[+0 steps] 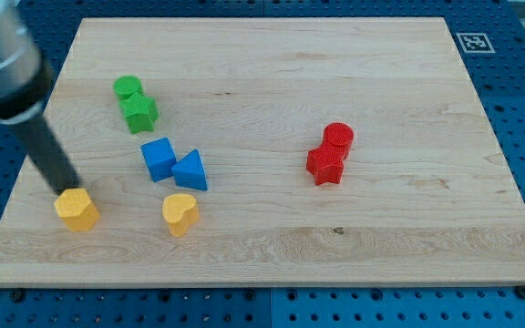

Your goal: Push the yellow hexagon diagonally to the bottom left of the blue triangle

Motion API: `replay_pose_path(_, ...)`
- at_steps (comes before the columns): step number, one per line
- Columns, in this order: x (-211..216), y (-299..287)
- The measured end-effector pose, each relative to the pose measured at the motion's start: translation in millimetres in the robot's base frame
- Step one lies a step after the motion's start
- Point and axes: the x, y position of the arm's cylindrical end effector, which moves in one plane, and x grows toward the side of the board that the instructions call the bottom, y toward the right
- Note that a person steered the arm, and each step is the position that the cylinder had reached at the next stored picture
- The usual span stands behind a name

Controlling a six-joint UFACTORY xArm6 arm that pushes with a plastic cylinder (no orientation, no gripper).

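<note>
Tip touching yellow hexagon near surface left edge; blue triangle upper right; no pincer visible.

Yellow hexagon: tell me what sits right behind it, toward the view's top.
My tip touches the yellow hexagon at its upper-left edge, the dark rod rising toward the view's top left. The rod covers a strip of the wooden board; nothing else shows there.
</note>
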Motion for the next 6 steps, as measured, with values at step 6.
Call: replay_pose_path(6,67,24)
